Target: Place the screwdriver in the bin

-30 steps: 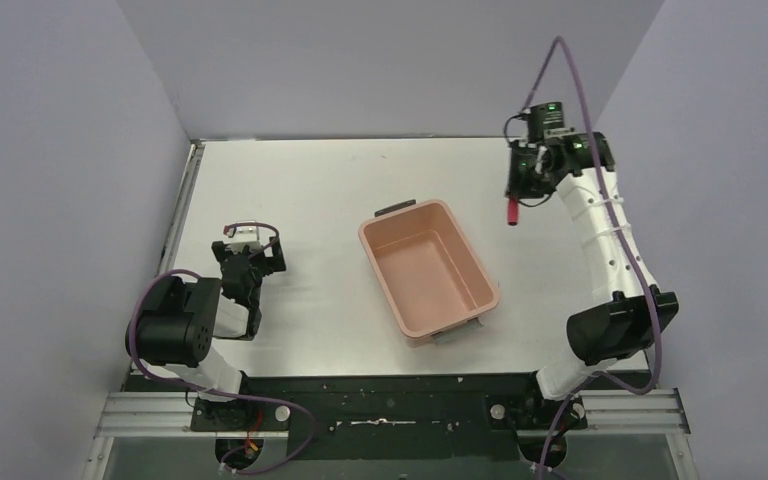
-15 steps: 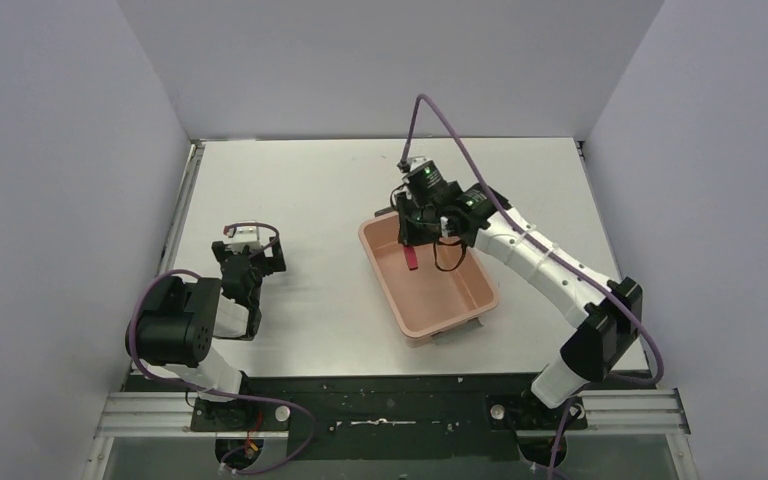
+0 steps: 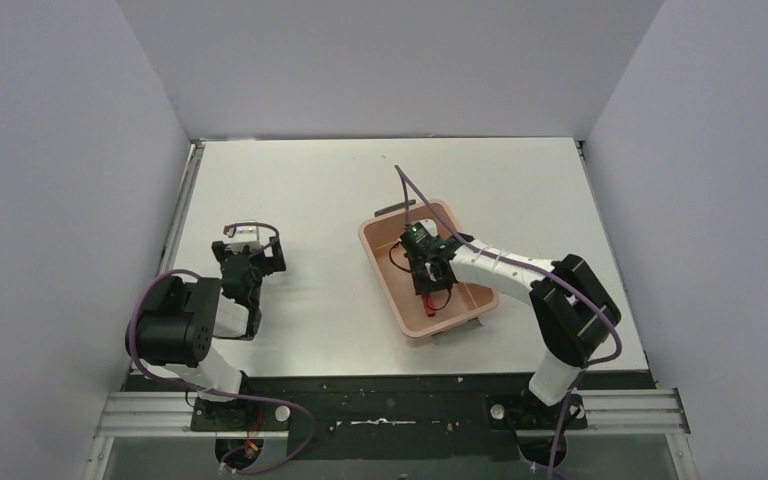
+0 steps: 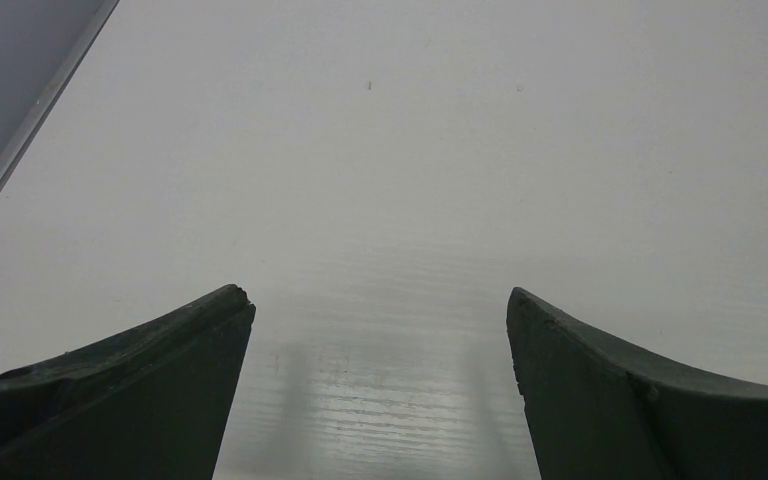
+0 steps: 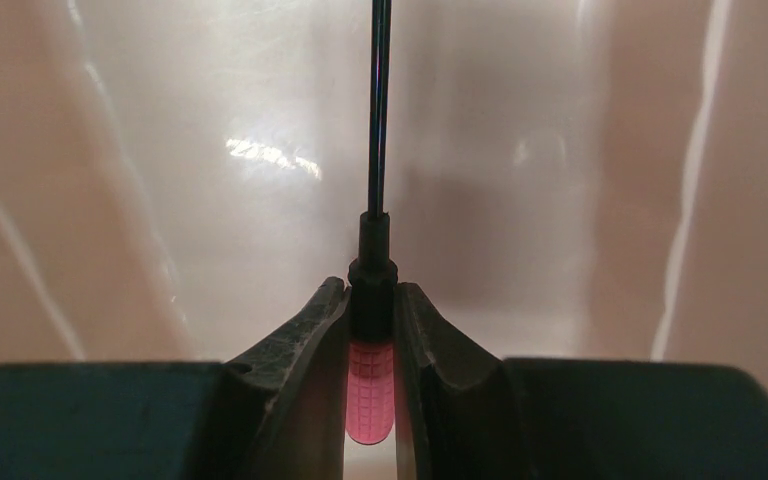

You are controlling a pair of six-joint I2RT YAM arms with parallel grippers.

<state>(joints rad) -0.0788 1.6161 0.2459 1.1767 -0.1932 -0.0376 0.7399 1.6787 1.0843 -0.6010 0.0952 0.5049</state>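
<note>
**A:** Salmon-pink bin [image 3: 378, 262], around the middle of the bench [image 3: 290, 190], a touch toward 3 o'clock. Screwdriver?

**B:** The screwdriver [image 5: 372, 262] is inside the bin walls, in the half toward 6 o'clock, but it isn't loose. The right end effector [image 5: 370, 295] is clamped on it where the red handle meets the black collar. The thin shaft runs out ahead of the fingers, with pink plastic all round it.

**A:** Is it resting on the bin floor?

**B:** Cannot tell. Neither view shows contact.

**A:** Left side?

**B:** The left end effector [image 4: 375, 300] is at 9 o'clock of the bin, well apart from it. Its fingers are spread with nothing between them, and only bare bench shows below.

**A:** Progress call?

**B:** My read is that the pick and carry are done and the tool is within the bin. What's left is to let go and lift the arm out. I wouldn't mark it complete until the release.

**A:** Anything else on the bench?

**B:** Nothing I can see.
</note>
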